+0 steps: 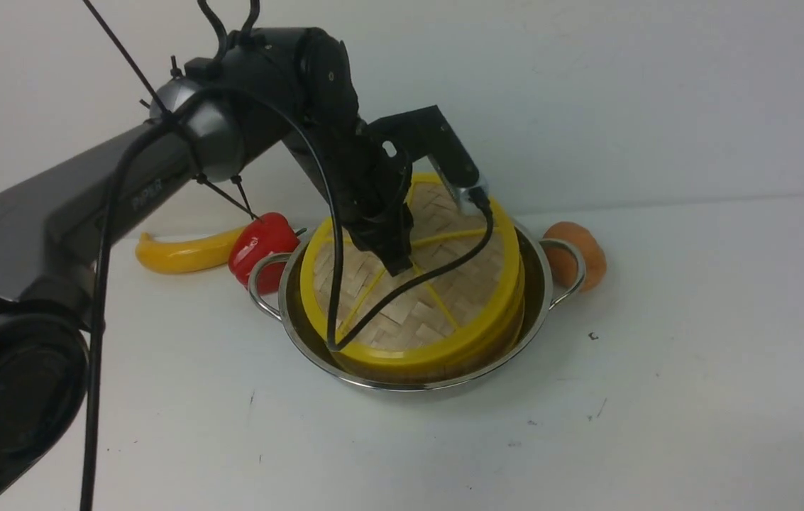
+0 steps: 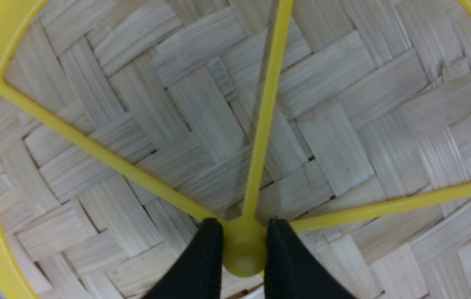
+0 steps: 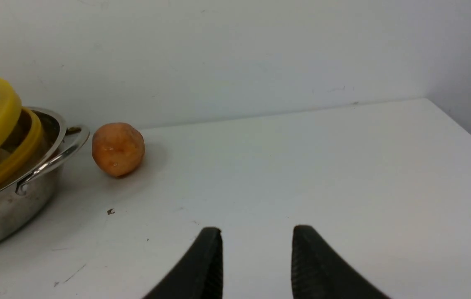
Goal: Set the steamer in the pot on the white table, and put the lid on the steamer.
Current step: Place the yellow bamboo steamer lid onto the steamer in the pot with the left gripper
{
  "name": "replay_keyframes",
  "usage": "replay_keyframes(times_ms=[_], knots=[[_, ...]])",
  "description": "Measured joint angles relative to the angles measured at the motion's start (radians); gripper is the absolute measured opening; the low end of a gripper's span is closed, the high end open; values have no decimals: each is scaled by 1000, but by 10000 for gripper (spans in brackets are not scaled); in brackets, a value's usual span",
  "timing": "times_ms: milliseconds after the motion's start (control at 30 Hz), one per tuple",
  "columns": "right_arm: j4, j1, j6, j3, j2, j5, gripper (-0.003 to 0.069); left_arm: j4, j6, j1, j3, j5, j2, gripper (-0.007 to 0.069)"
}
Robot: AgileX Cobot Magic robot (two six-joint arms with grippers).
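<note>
The steel pot (image 1: pixel 542 301) stands on the white table (image 1: pixel 692 369) with the steamer (image 1: pixel 476 358) inside it; only the steamer's yellow rim (image 3: pixel 15 158) shows. Over the steamer, the woven lid (image 1: pixel 423 312) hangs tilted, its far edge raised and its near edge low on the steamer's rim. My left gripper (image 1: pixel 396 266) reaches down onto the lid's centre and is shut on the yellow knob (image 2: pixel 241 253). My right gripper (image 3: pixel 256 236) hovers open over bare table to the right of the pot (image 3: pixel 6 207), holding nothing; the front view does not show it.
A banana (image 1: pixel 182 254) and a red pepper (image 1: pixel 263 245) lie behind the pot's left handle. An orange fruit (image 1: pixel 582 255) sits against its right handle. The wall runs close behind. The table's right edge (image 3: pixel 464 124) shows in the right wrist view.
</note>
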Motion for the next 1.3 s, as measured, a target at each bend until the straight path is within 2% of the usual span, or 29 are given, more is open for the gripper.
replay_keyframes(times_ms=[333, 1167, 1300], knots=[[0, 0, 0, 0, 0, 0, 249, 77, 1, -32, 0, -23, 0, 115], [0, 0, 0, 0, 0, 0, 249, 82, 2, -32, 0, -100, 8, 116], [0, 0, 0, 0, 0, 0, 249, 80, -1, -32, 0, -120, 13, 174]])
